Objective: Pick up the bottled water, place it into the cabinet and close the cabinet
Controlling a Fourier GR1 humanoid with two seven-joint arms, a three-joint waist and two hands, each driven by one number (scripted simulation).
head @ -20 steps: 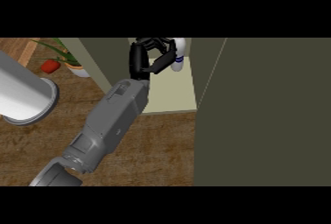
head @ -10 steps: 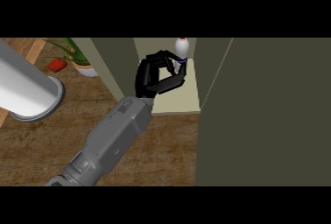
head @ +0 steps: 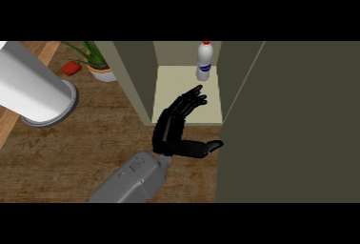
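The bottled water (head: 205, 61), white with a red cap and a blue label, stands upright at the back of the open cabinet's pale shelf (head: 174, 93). My left hand (head: 172, 128) is in front of the shelf, open, its straight fingers pointing toward the bottle and its thumb stuck out to the right. A clear gap separates the fingertips from the bottle. The cabinet door (head: 295, 124), a dark olive panel, stands open along the right of the view. My right hand does not show.
A large white cylinder (head: 32, 86) with a grey rim leans in at the left. A potted plant (head: 98, 64) and a small red object (head: 71, 68) sit on the wooden counter (head: 91, 128) left of the cabinet wall.
My left hand has let go of the bottle, straightened its fingers and drawn back out of the cabinet. The bottle now stands alone on the shelf.
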